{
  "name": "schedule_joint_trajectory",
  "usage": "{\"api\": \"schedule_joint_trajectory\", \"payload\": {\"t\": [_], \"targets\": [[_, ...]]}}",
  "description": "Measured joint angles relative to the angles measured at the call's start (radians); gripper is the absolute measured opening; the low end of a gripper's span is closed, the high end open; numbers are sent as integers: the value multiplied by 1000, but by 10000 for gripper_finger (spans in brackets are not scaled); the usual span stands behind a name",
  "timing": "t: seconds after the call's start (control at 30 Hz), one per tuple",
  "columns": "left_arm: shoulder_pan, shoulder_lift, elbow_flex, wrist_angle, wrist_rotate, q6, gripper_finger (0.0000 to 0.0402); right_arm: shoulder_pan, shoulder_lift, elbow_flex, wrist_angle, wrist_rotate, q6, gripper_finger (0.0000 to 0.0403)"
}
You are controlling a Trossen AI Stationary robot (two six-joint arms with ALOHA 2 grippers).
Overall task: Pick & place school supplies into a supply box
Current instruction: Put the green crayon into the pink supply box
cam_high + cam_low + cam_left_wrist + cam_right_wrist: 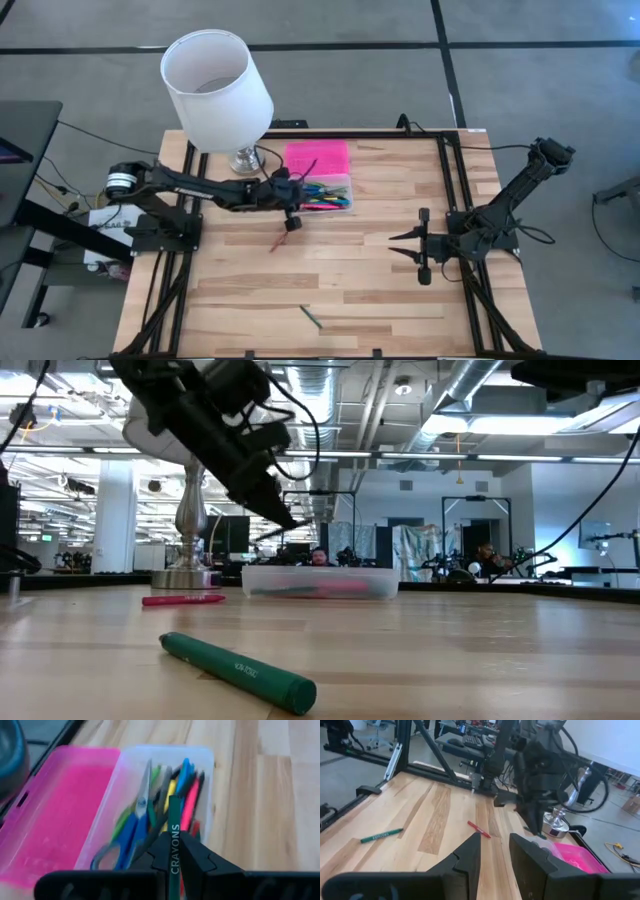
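**Green crayon poised over the pencil case**

The left gripper (175, 851), clamped on a green crayon (173, 832), hangs over the supply box (342, 188), whose clear base already holds scissors (135, 822) and pens beside its open pink lid (317, 157). Best lowered level and released along the tray. The right gripper (412, 250) waits well apart, fingers spread. On the wooden table (350, 290) lie a red pen (281, 238) and another green crayon (311, 317); a lamp (216, 85) stands behind, workshop beyond.

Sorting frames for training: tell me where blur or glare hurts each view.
Left wrist view: the supply box and scissors look soft; the crayon in the left gripper reads clearly. Low view: bright ceiling lights, the green crayon sharp. Right wrist view: the right gripper looms dark.
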Motion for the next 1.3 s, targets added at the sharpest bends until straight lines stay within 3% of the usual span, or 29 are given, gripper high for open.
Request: {"api": "schedule_joint_trajectory", "payload": {"t": [0.3,0.6,1.03,1.2,1.3], "targets": [[69,147,1,128,65,20,13,0,1,0,-15,0,7,97],[78,155,0,178,73,29,19,0,0,0,-29,0,8,97],[74,155,0,180,79,33,152,0,0,0,-34,0,27,97],[31,153,0,208,97,95,165,-1,8,0,-37,-14,60,97],[-10,133,1,195,96,124,163,-10,36,0,-38,-83,80,97]]}}
